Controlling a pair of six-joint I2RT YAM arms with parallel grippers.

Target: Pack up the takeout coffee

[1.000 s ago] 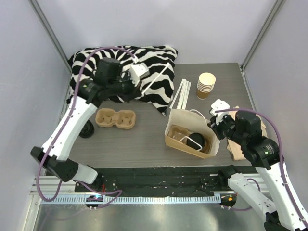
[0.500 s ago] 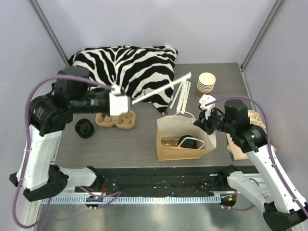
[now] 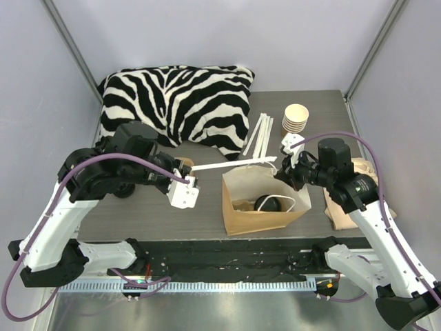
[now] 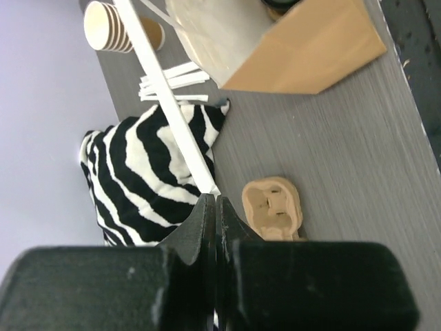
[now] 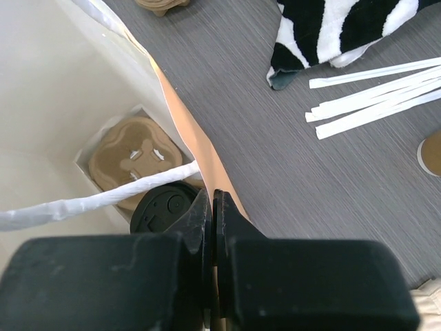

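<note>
Your left pincer, clamped on the straw, has swung to the bag your right pincer pinches open, coffee already inside.

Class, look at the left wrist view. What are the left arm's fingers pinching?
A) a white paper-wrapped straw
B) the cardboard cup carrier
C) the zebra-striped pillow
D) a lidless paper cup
A: the left arm's fingers are shut on one end of the white paper-wrapped straw, whose other end reaches toward the paper bag.
</note>
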